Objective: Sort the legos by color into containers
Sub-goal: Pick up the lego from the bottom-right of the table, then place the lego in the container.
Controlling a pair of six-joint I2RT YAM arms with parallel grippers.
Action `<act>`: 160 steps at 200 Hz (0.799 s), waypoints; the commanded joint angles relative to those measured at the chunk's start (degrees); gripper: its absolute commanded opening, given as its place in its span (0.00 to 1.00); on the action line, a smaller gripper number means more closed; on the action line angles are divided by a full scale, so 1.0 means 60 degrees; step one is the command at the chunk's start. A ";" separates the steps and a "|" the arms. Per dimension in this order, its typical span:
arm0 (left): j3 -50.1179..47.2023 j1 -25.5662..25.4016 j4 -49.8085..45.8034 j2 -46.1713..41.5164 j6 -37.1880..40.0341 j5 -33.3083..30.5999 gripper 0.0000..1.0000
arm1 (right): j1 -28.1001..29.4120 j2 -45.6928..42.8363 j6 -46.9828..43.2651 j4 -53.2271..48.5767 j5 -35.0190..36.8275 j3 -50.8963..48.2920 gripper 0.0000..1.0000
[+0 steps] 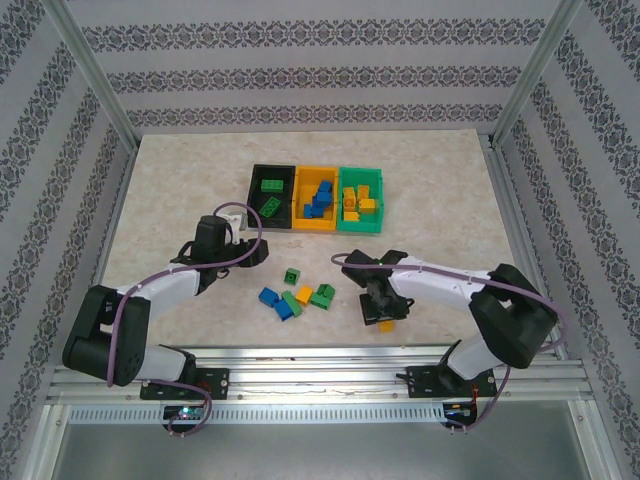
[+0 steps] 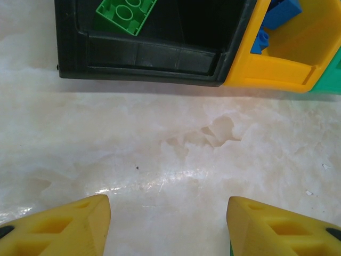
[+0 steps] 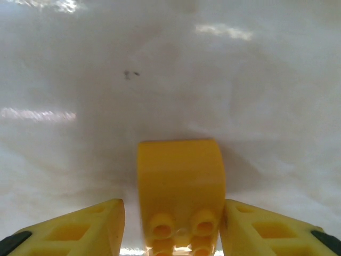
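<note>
Yellow brick [image 3: 180, 181]: lay on the worktop [image 3: 170, 80] near the front edge, studs turned toward the right wrist camera, well apart from the bins.
Right fingers [image 3: 80, 229]: low over the worktop, one on each side of the brick. They were parted, with a sliver of gap on one side and the other about touching, so not yet clamped.
Step in hand: by my reading, the grasp on this yellow brick – positioned, with the squeeze to come.
Next move: likely close squarely on the brick's flanks, lift clear, then carry to the green bin [image 1: 361, 227], where the other yellow bricks [image 1: 355, 200] sat. The release would need to clear its rim.
Other bins: the black bin [image 2: 138, 56] held green bricks [image 2: 126, 13]. The yellow-orange bin [image 2: 277, 72], touching it, held blue bricks [image 2: 282, 13].
Loose bricks [image 1: 295, 296]: a small cluster of blue, green and one yellow, mid-worktop between the arms – sorting judged roughly two-thirds done.
Left fingers [image 2: 64, 226]: spread wide and empty, just in front of the black bin.
</note>
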 commanded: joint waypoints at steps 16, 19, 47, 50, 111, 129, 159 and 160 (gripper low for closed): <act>-0.0077 0.0175 0.0563 0.0110 -0.0148 0.0190 0.60 | 0.0206 0.0729 -0.0023 0.0649 -0.0333 0.0227 0.34; -0.0079 0.0183 0.0576 0.0112 -0.0155 0.0195 0.59 | 0.0213 0.0741 -0.0039 0.0639 -0.0288 0.0235 0.31; -0.0059 0.0198 0.0585 0.0144 -0.0168 0.0252 0.60 | 0.0103 0.0614 -0.0167 0.0837 -0.0112 0.0353 0.18; -0.0068 0.0199 0.0592 0.0152 -0.0178 0.0257 0.59 | 0.0067 0.0606 -0.0209 0.0875 -0.0105 0.0408 0.18; -0.0038 0.0215 0.0549 0.0142 -0.0153 0.0338 0.59 | -0.1891 0.1462 -0.2257 0.1376 0.0367 0.3595 0.20; -0.0079 0.0228 0.0593 0.0115 -0.0183 0.0359 0.60 | -0.2541 0.2150 -0.2729 0.1520 0.0417 0.4831 0.21; -0.0082 0.0221 0.0664 0.0211 -0.0194 0.0375 0.60 | -0.3370 0.3860 -0.3350 0.1167 0.0739 0.7374 0.25; -0.0076 0.0225 0.0665 0.0220 -0.0195 0.0375 0.60 | -0.3380 0.3916 -0.3369 0.1144 0.0735 0.7460 0.25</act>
